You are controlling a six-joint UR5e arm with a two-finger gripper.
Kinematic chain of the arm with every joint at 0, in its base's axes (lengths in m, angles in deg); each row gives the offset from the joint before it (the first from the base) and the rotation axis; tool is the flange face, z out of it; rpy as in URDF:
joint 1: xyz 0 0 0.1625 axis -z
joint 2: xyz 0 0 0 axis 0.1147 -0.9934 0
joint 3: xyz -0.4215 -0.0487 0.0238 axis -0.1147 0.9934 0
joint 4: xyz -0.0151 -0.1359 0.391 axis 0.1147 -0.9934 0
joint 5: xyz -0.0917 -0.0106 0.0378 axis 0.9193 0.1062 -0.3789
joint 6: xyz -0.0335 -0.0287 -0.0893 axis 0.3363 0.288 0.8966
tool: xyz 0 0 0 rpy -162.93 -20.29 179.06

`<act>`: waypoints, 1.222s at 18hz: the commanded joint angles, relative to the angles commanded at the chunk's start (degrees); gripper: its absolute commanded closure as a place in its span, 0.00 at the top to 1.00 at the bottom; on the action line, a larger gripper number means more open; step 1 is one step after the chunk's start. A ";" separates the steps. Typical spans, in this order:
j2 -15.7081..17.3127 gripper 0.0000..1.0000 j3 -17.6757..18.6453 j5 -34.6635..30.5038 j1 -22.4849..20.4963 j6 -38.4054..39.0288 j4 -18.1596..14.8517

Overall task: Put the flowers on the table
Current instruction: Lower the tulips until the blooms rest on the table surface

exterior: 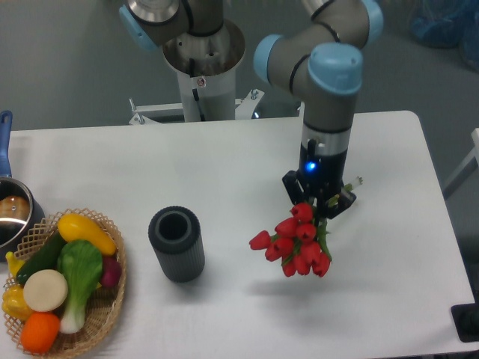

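Note:
The flowers (296, 241), a bunch of red tulips with green leaves, hang blooms-forward below my gripper (318, 203), which is shut on their stems. The stems are mostly hidden behind the blooms and the fingers. The bunch hovers over the right-middle part of the white table (224, 172), a faint shadow beneath it. I cannot tell whether any bloom touches the tabletop.
A dark grey ribbed cylinder vase (177, 244) stands upright left of the flowers. A wicker basket (108, 307) of vegetables sits at the front left, with a pot (11, 213) behind it. The arm reaches in from beyond the table's far edge.

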 joint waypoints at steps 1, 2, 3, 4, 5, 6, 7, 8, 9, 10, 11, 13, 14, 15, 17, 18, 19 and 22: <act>-0.97 0.24 0.09 0.00 0.44 0.00 0.00; -2.19 0.25 0.00 0.09 0.53 0.00 0.17; -2.73 0.26 -0.17 0.09 0.62 0.00 0.26; -3.08 0.26 -0.18 0.09 0.62 -0.09 0.26; -3.69 0.26 -0.26 0.09 0.62 -0.26 0.35; -4.40 0.26 -0.52 0.09 0.71 -0.35 0.35; -5.36 0.26 -1.14 0.09 0.71 -0.35 0.44; -6.07 0.26 -1.66 0.09 0.71 -0.35 0.44; -6.51 0.26 -2.02 0.09 0.97 -0.26 0.44; -6.69 0.26 -2.11 0.09 1.32 -0.26 0.44; -7.04 0.26 -2.11 0.09 1.32 -0.26 0.53; -7.65 0.26 -2.11 0.09 1.32 -0.35 0.53; -7.83 0.26 -2.20 0.09 1.41 -0.35 0.53; -8.00 0.26 -2.20 0.09 1.41 -0.35 0.61; -8.79 0.26 -2.63 0.00 1.50 -0.35 0.70; -9.15 0.26 -2.81 0.00 1.50 -0.35 0.70; -9.32 0.26 -2.99 0.00 1.50 -0.26 0.62; -9.50 0.38 -3.16 0.00 1.59 -0.35 0.70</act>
